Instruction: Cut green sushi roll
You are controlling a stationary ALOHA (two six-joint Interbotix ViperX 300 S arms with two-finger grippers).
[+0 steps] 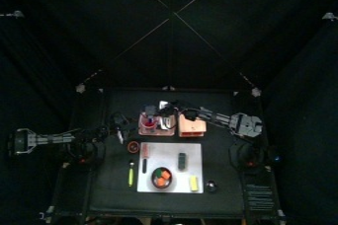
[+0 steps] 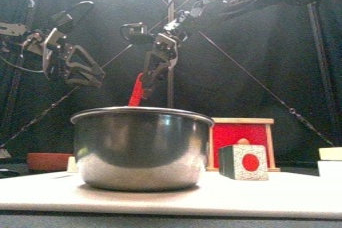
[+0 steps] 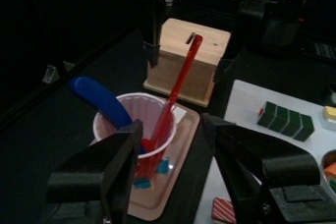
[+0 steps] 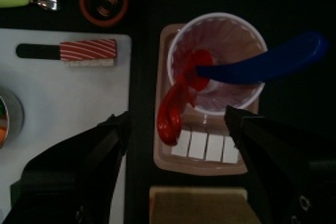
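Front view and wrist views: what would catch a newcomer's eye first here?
In the front view, a big steel pot fills the near table edge, with a green sushi roll beside it. From the wrists, a white cup holding a red utensil and a blue one stands on a small tray, the right gripper open right above it and the left gripper open alongside.

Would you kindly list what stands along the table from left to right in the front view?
Low brown dish → metal pot → green sushi roll → red wooden box → pale block at the right edge.
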